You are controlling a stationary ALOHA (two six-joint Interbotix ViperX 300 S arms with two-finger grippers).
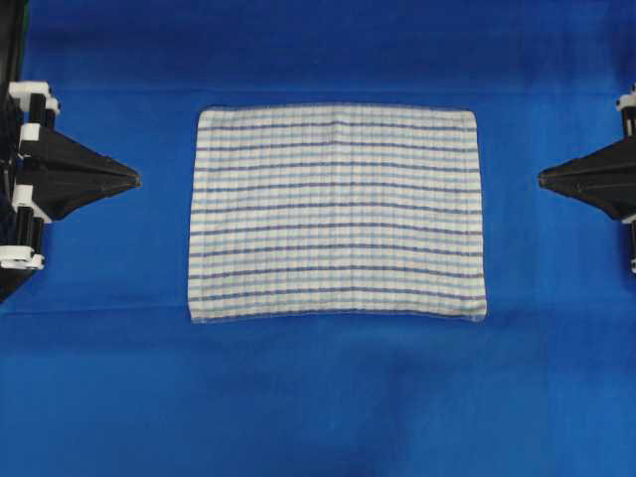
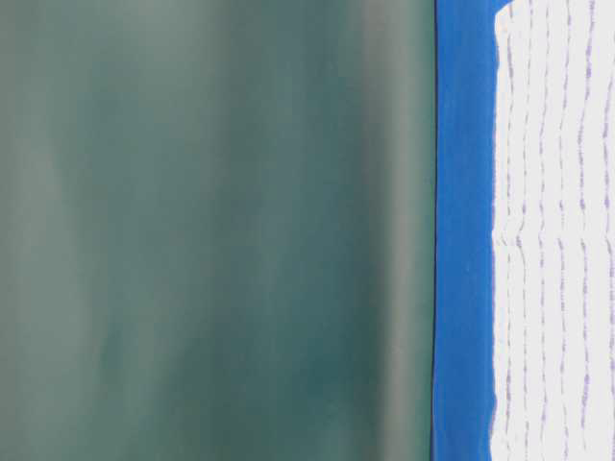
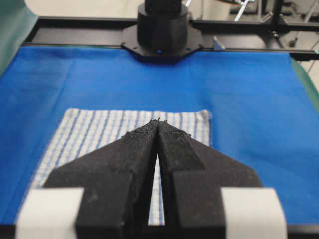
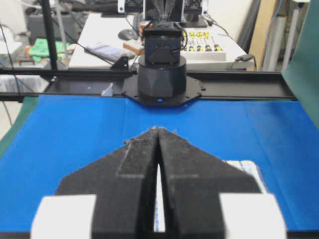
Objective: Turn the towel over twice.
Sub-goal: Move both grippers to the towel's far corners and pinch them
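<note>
The towel (image 1: 338, 214), white with thin dark-blue and light-blue stripes, lies flat and spread out in the middle of the blue table cover. In the left wrist view the towel (image 3: 99, 132) stretches out under and beyond the fingers. A corner of the towel (image 4: 246, 167) peeks past the right fingers. Its edge, the towel (image 2: 553, 230), appears at table level too. My left gripper (image 1: 135, 180) hovers left of the cloth, shut, apart from it. My right gripper (image 1: 543, 179) sits right of the cloth, shut and empty. Fingertips meet in both wrist views: left gripper (image 3: 158, 121), right gripper (image 4: 158, 129).
A solid-blue covering (image 1: 318, 397) spans the whole table. The opposite arm's black base (image 3: 162, 30) stands at the far edge in the left wrist view, and the other black base (image 4: 162, 74) in the right wrist view. A green backdrop (image 2: 211, 230) rises behind the table.
</note>
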